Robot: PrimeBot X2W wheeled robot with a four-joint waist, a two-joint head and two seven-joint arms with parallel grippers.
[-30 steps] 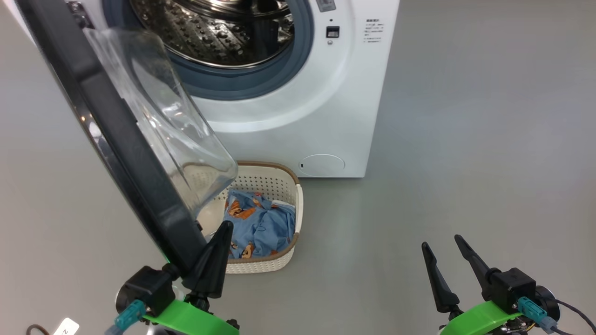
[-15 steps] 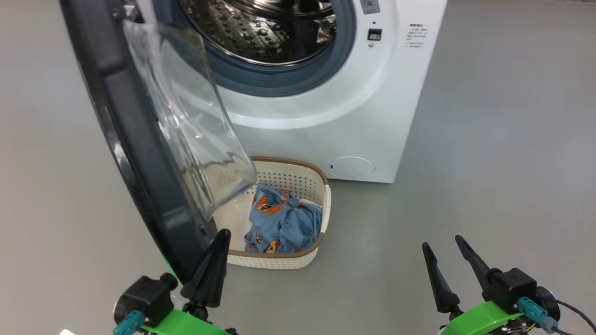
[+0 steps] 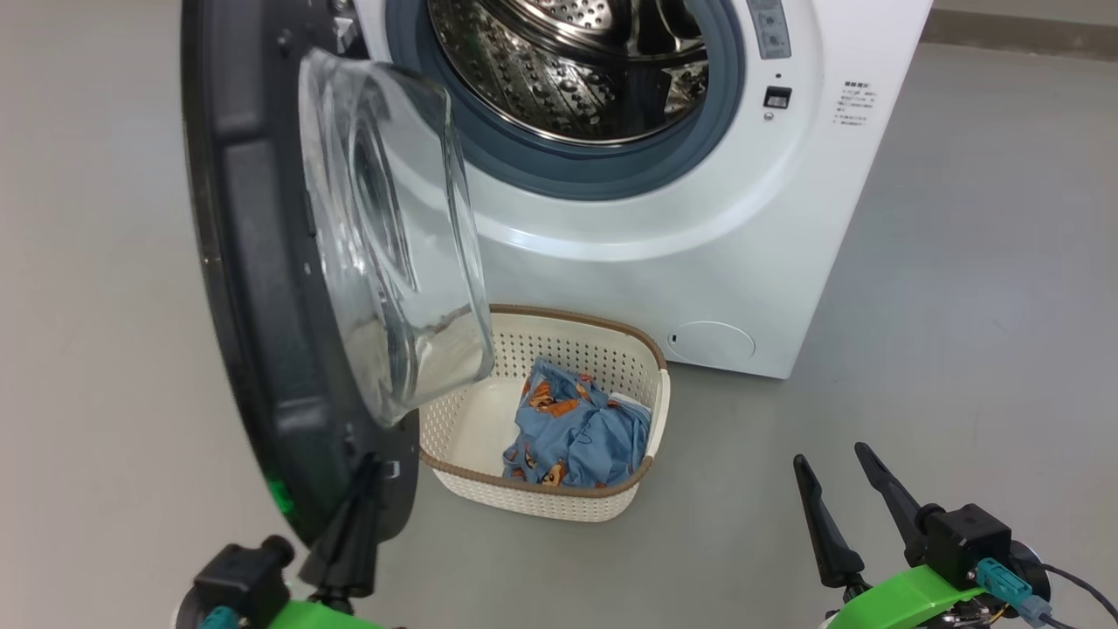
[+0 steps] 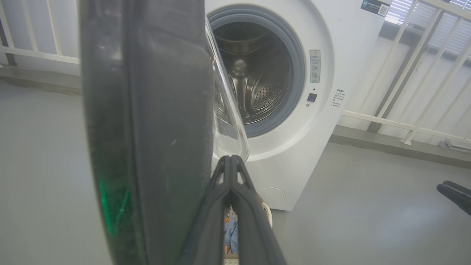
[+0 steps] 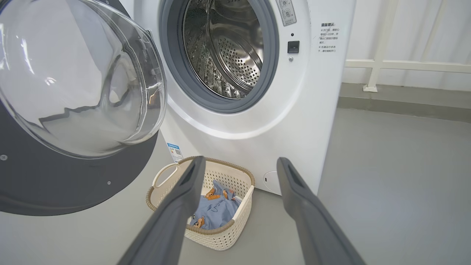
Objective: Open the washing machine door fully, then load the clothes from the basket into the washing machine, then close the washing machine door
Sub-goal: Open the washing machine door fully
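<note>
Door (image 3: 253,262) edge beside basket (image 3: 559,502), grey floor (image 3: 961,306) rightward

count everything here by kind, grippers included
white front-loading washing machine, round black glass-windowed door open: 1
cream perforated plastic basket: 1
heap of light blue bear-print clothes: 1
dark two-fingered grippers (left gripper, right gripper): 2
total: 5

One washing machine (image 3: 699,279), one door (image 3: 253,262), one basket (image 3: 541,502), clothes (image 3: 581,437) maybe two.

Smooth grey floor (image 3: 978,288); white railing (image 4: 401,126) along wall; slatted window (image 4: 399,11).
</note>
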